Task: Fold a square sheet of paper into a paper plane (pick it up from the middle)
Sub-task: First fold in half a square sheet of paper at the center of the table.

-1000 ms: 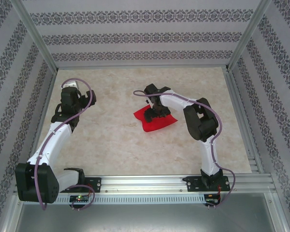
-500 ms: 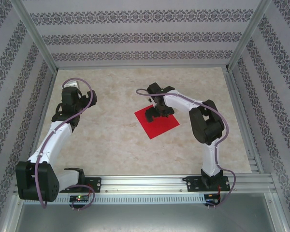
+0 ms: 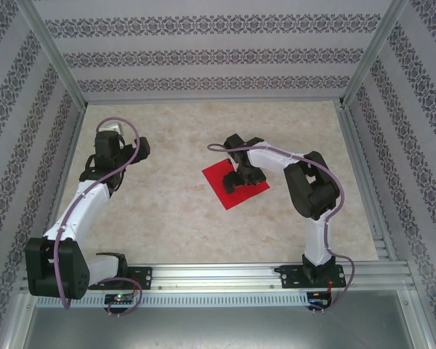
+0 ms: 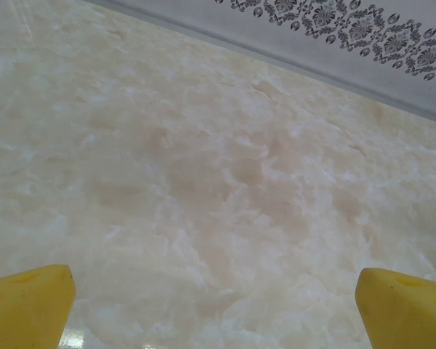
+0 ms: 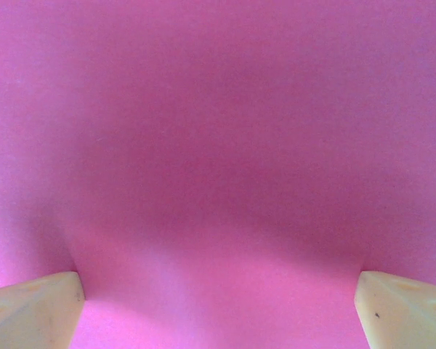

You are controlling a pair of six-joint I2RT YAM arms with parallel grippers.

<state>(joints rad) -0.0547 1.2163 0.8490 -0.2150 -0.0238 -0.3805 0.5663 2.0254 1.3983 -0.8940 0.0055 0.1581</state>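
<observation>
The square sheet of paper (image 3: 231,195) lies flat and bright red on the marble table (image 3: 174,145), right of centre, turned like a diamond. My right gripper (image 3: 241,177) hangs low over its middle. In the right wrist view the paper (image 5: 218,145) looks magenta, with the right gripper (image 5: 218,291) open and its pale fingertips (image 5: 36,302) far apart, nothing between them. The paper bulges slightly there. My left gripper (image 4: 214,287) is open over bare table at the far left (image 3: 102,163), yellow fingertips (image 4: 29,302) wide apart. No folded plane is in view.
Patterned walls (image 3: 218,54) and metal frame posts (image 3: 54,54) enclose the table on three sides. A metal rail (image 3: 225,276) runs along the near edge by the arm bases. The right arm's elbow (image 3: 316,189) stands right of the paper.
A second ago the paper was bunched up under my right gripper. The sheet now lies flat, and the gripper has shifted slightly right and nearer over it. The left arm barely moved.
</observation>
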